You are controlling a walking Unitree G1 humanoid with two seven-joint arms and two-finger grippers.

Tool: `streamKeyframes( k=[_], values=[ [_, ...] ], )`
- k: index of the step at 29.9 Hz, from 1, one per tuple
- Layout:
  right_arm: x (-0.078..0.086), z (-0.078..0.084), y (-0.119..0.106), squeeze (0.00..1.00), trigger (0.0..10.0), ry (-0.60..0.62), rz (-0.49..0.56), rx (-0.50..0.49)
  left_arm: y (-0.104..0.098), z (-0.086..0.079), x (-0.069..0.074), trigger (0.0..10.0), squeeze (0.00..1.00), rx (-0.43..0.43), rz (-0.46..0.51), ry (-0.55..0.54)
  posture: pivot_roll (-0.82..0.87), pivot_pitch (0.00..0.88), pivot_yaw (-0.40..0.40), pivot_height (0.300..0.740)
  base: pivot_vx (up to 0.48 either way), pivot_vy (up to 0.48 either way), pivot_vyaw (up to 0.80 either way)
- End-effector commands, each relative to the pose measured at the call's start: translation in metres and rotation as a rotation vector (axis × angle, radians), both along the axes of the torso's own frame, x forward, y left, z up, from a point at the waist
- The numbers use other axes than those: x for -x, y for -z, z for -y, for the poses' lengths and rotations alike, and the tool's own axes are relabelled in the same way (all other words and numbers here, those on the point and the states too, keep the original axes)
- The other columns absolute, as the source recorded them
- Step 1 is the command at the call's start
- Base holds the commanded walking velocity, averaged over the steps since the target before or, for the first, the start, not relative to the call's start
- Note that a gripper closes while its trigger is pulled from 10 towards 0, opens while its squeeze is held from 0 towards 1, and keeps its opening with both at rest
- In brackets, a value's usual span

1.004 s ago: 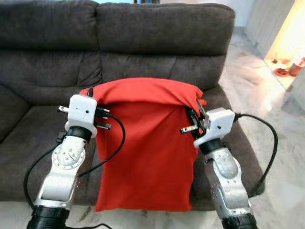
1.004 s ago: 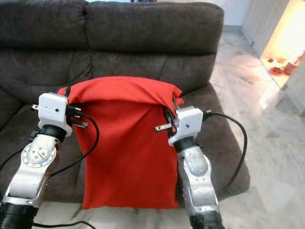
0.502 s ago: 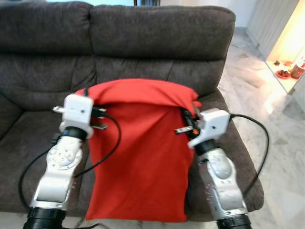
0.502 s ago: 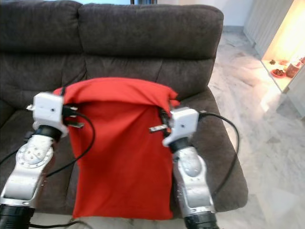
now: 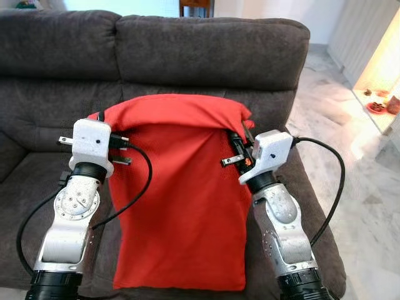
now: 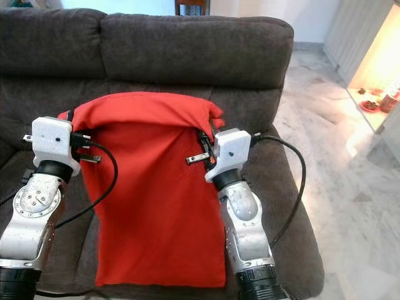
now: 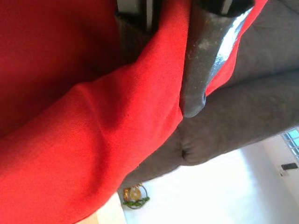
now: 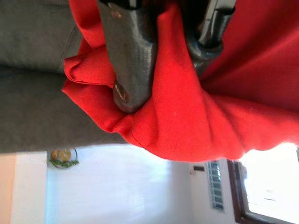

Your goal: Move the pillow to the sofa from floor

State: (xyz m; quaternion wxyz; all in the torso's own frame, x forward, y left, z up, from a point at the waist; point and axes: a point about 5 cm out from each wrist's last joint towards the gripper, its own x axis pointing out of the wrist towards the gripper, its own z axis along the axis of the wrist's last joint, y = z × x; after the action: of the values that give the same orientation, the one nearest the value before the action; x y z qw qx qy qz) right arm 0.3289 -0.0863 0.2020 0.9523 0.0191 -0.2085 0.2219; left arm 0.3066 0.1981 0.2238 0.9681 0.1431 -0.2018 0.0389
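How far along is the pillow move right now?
Done: the red pillow is off the floor, hanging in front of the sofa. In hand: the left gripper and right gripper each pinch an upper corner. Left: lay it on the seat and let go.

A dark grey fabric sofa [image 5: 206, 56] with two back cushions stands ahead. To the right lies pale marble floor [image 5: 369, 187], lit warmly by a bright alcove [image 5: 381, 69]. A white wall [image 5: 275, 7] rises behind.
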Motion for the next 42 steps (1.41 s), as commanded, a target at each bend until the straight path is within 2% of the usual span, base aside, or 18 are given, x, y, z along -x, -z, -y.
streamKeyframes(
  k=[1,5,9,15,17,20,24,27,28,31,33,42],
  values=[
    [0.003,0.003,0.001,0.0,10.0,-0.017,0.012,-0.011,0.002,-0.008,0.004,10.0,0.0,-0.006,-0.005,-0.035,0.05,0.114,0.022,0.74,0.0,0.0,0.0],
    [0.006,-0.004,0.015,0.0,10.0,-0.063,-0.026,0.05,0.01,-0.01,0.005,10.0,0.0,-0.012,-0.035,-0.039,0.05,0.114,0.02,0.74,0.0,0.0,0.0],
    [0.004,-0.01,0.021,0.0,10.0,-0.076,-0.042,0.085,0.014,-0.011,0.004,10.0,0.0,-0.014,-0.056,-0.033,0.05,0.112,0.02,0.74,0.0,0.0,0.0],
    [0.0,-0.013,0.027,0.0,10.0,-0.072,-0.076,0.09,0.022,-0.009,0.004,10.0,0.0,-0.015,-0.095,-0.011,0.05,0.113,0.019,0.74,0.0,0.0,0.0],
    [-0.001,-0.015,0.04,0.0,10.0,-0.071,-0.132,0.144,0.026,-0.007,0.003,10.0,0.0,-0.041,-0.117,0.002,0.05,0.112,0.019,0.74,0.0,0.0,0.0],
    [-0.001,-0.016,0.045,0.0,10.0,-0.075,-0.153,0.164,0.027,-0.006,0.004,10.0,0.0,-0.055,-0.124,0.005,0.05,0.113,0.019,0.74,0.0,0.0,0.0],
    [0.003,-0.024,0.057,0.0,10.0,-0.117,-0.192,0.191,0.03,0.002,0.004,10.0,0.0,-0.123,-0.134,0.048,0.05,0.114,0.017,0.74,0.0,0.0,0.0],
    [0.002,-0.023,0.055,0.0,10.0,-0.101,-0.186,0.148,0.035,0.006,0.004,10.0,0.0,-0.16,-0.163,0.076,0.05,0.114,0.017,0.74,0.0,0.0,0.0],
    [-0.001,-0.02,0.055,0.0,10.0,-0.068,-0.203,0.129,0.04,0.011,0.004,10.0,0.0,-0.196,-0.195,0.112,0.05,0.113,0.018,0.74,0.0,0.0,0.0],
    [-0.004,-0.016,0.058,0.0,10.0,-0.028,-0.225,0.141,0.046,0.014,0.004,10.0,0.0,-0.236,-0.223,0.143,0.05,0.112,0.018,0.74,0.0,0.0,0.0],
    [-0.01,-0.003,0.068,0.0,10.0,0.06,-0.286,0.15,0.057,0.021,0.006,10.0,0.0,-0.332,-0.263,0.19,0.05,0.113,0.019,0.74,0.0,0.0,0.0],
    [-0.012,0.005,0.077,0.0,10.0,0.095,-0.336,0.144,0.076,0.025,0.005,10.0,0.0,-0.364,-0.345,0.225,0.06,0.117,0.006,0.74,0.0,0.0,0.0]
  ],
)
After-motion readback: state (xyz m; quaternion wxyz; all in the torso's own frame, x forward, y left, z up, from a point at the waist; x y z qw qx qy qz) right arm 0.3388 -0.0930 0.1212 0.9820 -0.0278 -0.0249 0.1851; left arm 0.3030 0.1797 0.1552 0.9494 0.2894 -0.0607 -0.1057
